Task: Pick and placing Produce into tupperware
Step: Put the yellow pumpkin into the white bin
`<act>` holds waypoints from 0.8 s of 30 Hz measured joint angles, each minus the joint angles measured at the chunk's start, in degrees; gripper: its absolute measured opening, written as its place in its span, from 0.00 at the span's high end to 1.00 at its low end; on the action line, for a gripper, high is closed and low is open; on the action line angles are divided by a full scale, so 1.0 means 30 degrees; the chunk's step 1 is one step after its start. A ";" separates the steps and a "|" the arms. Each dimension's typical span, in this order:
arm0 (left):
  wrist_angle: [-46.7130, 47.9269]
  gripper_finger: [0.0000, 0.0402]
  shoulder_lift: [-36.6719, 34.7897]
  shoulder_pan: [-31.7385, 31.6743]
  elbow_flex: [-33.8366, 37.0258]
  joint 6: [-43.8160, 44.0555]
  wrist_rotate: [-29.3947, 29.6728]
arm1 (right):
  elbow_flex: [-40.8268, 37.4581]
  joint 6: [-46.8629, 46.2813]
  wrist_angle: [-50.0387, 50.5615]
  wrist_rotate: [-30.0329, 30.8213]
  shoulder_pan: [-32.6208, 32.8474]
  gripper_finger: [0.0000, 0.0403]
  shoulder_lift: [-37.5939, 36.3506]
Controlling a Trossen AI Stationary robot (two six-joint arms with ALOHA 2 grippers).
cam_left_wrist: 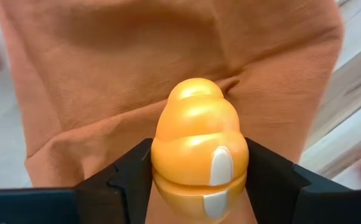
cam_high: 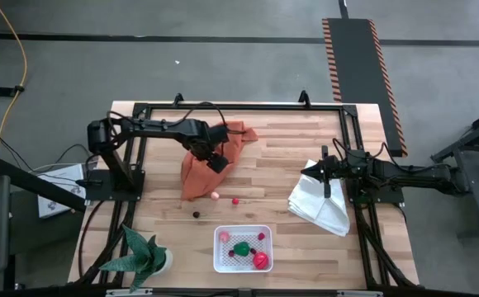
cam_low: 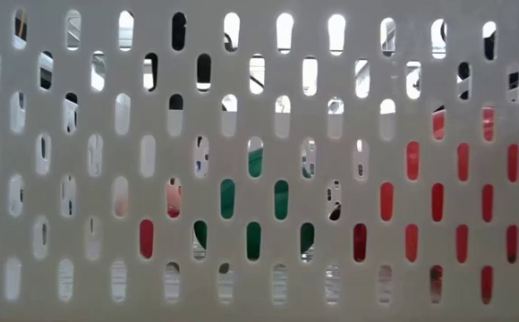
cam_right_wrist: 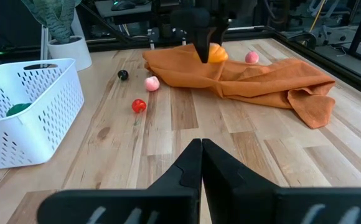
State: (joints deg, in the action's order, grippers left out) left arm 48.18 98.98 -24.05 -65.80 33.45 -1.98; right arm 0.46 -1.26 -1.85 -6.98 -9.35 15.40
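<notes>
Now left tool (cam_left_wrist: pixel 199 186) grips orange produce (cam_left_wrist: pixel 199 146) above orange cloth (cam_left_wrist: pixel 106 81), R arm idle.

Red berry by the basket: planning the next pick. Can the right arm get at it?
Probably yes: the berry lies alone on bare table, nothing between it and the shut right claw.

We see a rumpled orange cloth (cam_high: pixel 211 157) spread across the back left of the wooden table (cam_high: pixel 264 165), a folded white cloth (cam_high: pixel 322 202) lying well apart on the right, and a potted green plant (cam_high: pixel 140 254) at the near left corner, over a grey floor (cam_high: pixel 223 49).
</notes>
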 joint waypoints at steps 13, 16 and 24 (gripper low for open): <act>0.0202 0.47 -0.1713 0.0000 -0.0005 0.0306 0.0009 | 0.0004 0.0000 -0.0006 -0.0001 -0.0004 1.00 0.0006; 0.0384 0.51 -0.2204 0.0000 -0.0007 0.0314 0.0007 | -0.0004 0.0000 -0.0004 -0.0004 -0.0004 1.00 0.0004; 0.0720 0.43 -0.3542 0.0004 -0.0007 0.0496 0.0013 | -0.0003 0.0000 0.0000 0.0000 0.0003 1.00 0.0000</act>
State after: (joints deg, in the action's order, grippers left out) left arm 50.34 88.36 -24.04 -65.82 34.94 -1.94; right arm 0.45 -1.26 -1.85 -6.98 -9.35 15.40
